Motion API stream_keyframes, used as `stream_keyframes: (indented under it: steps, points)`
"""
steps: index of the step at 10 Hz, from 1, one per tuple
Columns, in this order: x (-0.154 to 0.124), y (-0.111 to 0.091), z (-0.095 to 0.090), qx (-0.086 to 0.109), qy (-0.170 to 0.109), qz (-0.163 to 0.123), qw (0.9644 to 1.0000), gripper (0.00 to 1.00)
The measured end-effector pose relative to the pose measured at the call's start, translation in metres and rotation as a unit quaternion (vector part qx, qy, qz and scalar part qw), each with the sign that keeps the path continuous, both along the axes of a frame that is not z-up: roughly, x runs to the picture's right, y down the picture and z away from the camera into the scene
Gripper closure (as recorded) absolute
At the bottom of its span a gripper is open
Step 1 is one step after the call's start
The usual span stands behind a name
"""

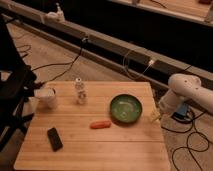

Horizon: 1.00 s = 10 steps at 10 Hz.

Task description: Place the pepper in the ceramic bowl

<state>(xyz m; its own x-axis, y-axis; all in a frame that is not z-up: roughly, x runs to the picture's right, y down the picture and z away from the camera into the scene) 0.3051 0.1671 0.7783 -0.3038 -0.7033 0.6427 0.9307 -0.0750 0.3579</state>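
Pepper (100, 124) lying on table (100, 152), just left of bowl (126, 108), not touching it. Gripper (155, 116) hanging at table's right edge, near bowl; can't tell if spread or closed. Mug (48, 98) sitting far left.

We see a tabletop (100, 150) of pale, matt wood with plank grain, bearing the ceramic bowl (126, 108) with its glossy green glaze and the smooth-skinned pepper (101, 124). The gripper (155, 116), pale and smooth like plastic, hangs at the tabletop's right edge, just beside the bowl.
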Motion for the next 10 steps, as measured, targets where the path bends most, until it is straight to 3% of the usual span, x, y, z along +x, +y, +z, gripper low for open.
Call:
stream_keyframes:
  steps: [2, 4, 5, 7, 8, 9, 10]
  points:
    - [-0.021, -0.026, -0.008, 0.02, -0.043, -0.038, 0.9982, 0.34]
    - [-0.058, -0.045, -0.023, 0.043, -0.099, -0.086, 0.9904, 0.34]
    - [-0.081, -0.052, -0.032, 0.059, -0.128, -0.11, 0.9838, 0.34]
    - [-0.144, -0.056, -0.06, 0.09, -0.207, -0.159, 0.9613, 0.34]
    - [-0.175, -0.05, -0.08, 0.103, -0.253, -0.179, 0.9452, 0.34]
    - [-0.2, -0.04, -0.102, 0.116, -0.296, -0.202, 0.9265, 0.34]
    - [-0.21, -0.035, -0.112, 0.121, -0.313, -0.212, 0.9179, 0.34]
